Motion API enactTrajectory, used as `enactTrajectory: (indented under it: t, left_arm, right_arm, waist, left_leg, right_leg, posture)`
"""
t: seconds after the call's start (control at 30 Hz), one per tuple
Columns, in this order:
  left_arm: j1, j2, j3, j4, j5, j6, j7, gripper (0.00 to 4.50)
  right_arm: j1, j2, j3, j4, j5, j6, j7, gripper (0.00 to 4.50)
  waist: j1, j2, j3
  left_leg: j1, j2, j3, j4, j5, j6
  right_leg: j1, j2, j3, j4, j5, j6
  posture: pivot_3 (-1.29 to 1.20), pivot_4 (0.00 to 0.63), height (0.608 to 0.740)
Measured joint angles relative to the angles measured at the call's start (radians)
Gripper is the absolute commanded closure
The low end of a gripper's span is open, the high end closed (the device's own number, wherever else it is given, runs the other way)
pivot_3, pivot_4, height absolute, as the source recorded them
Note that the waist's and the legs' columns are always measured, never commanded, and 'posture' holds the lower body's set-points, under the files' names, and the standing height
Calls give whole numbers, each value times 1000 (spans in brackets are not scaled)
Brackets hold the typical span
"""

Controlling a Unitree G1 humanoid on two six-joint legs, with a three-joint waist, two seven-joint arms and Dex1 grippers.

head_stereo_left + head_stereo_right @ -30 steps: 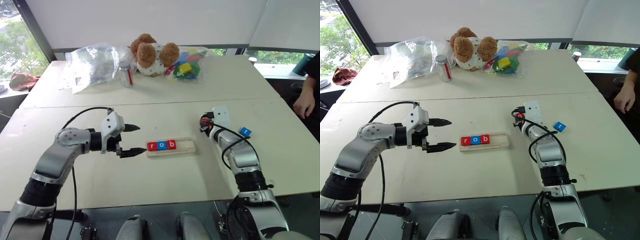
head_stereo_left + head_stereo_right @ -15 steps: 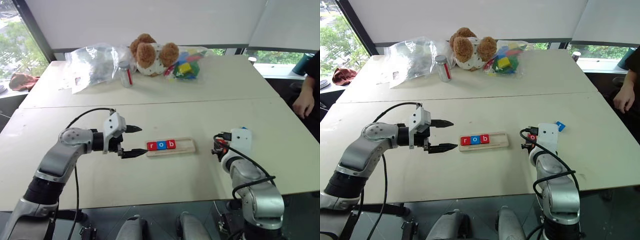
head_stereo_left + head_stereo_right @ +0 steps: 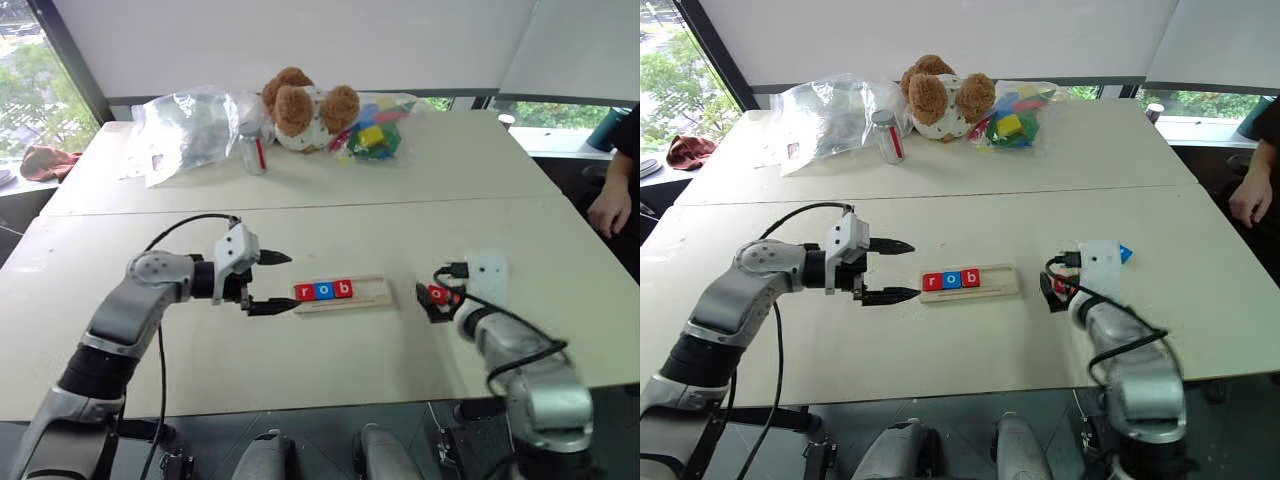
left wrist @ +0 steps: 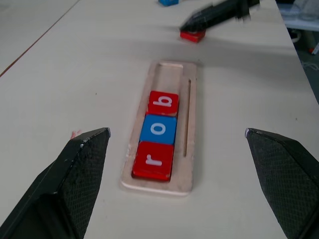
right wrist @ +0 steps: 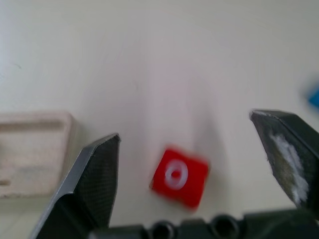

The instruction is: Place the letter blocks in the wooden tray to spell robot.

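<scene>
The wooden tray [image 3: 368,293] lies mid-table with three letter blocks in its left part: red r [image 4: 153,159], blue o [image 4: 158,129], red b [image 4: 162,103]. Its right part is bare. My left gripper [image 3: 290,282] hovers open just off the tray's left end, pointing along it. Right of the tray, my right gripper [image 5: 184,125] stands open low over the table, with a red o block [image 5: 178,177] loose between its fingers [image 5: 94,174]. A blue block [image 3: 1125,253] lies farther right, partly behind that wrist.
At the table's back stand a teddy bear [image 3: 303,108], a clear plastic bag [image 3: 185,128], a small jar [image 3: 251,148] and a bag of coloured toy blocks [image 3: 373,135]. A person's hand [image 3: 606,208] rests at the right edge.
My right arm pulled back toward the near edge, carrying the red o block, then opened; the block now sits loose right of the tray. The left gripper stayed put.
</scene>
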Motion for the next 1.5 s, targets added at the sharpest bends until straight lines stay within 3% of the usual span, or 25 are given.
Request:
enactTrajectory:
  t: [0.1,0.2,0.33,0.5,0.77,0.9,1.03,1.3,1.5]
  left_arm:
    - [-1,37,19,5,-6,2,-40,0]
    - [-9,85,17,3,1,-6,-92,0]
    - [-16,93,15,-1,2,-15,-114,0]
    - [-8,93,16,-18,2,-3,-100,0]
    - [44,98,20,-49,3,21,-67,0]
    - [49,106,20,-59,6,25,-56,0]
    - [63,118,20,-69,17,27,-53,0]
    - [65,130,19,-63,40,24,-59,0]
    - [50,128,14,-51,40,24,-76,0]
  right_arm:
    - [15,-179,-54,99,110,-207,300,36]
    - [73,-360,-31,341,150,-489,640,36]
    - [3,-400,23,642,127,-740,808,36]
    - [-168,-398,86,968,58,-989,881,36]
    - [-253,-364,144,1137,29,-1122,940,36]
    - [-280,-339,155,1184,28,-1153,964,1335]
    - [-284,-325,163,1186,40,-1151,991,3384]
    - [-326,-319,204,1099,41,-1019,1001,3416]
    - [-542,-245,320,1044,-5,-936,1030,3416]
  waist:
    - [3,-1,0]
    - [4,-1,1]
    - [-6,-2,1]
    - [-2,-2,1]
    - [3,-2,1]
    - [0,-2,1]
    - [-5,-2,1]
    - [-2,-1,1]
    - [-1,-1,1]
  left_leg:
    - [0,2,-2,-1,-1,1]
    - [0,2,-1,0,-1,2]
    - [2,2,2,1,-1,2]
    - [2,3,1,1,-1,2]
    - [1,2,1,1,-1,1]
    - [2,2,1,1,-1,1]
    - [2,2,1,1,-1,1]
    - [1,3,1,1,0,0]
    - [0,2,1,0,0,0]
  right_leg:
    - [2,2,-2,-2,0,0]
    - [3,2,-2,-4,0,0]
    - [4,0,1,-2,0,0]
    - [3,0,2,-1,0,0]
    - [3,-3,2,-2,0,0]
    - [3,-2,2,-1,0,0]
    - [3,-2,2,-1,0,0]
    - [0,-3,2,0,0,0]
    - [-1,-2,2,0,0,0]
  posture:
    - [0,150,740]
    - [0,150,740]
    - [0,150,740]
    - [0,150,740]
    - [0,150,740]
    - [0,150,740]
    - [0,150,740]
    - [0,150,740]
    - [0,150,740]
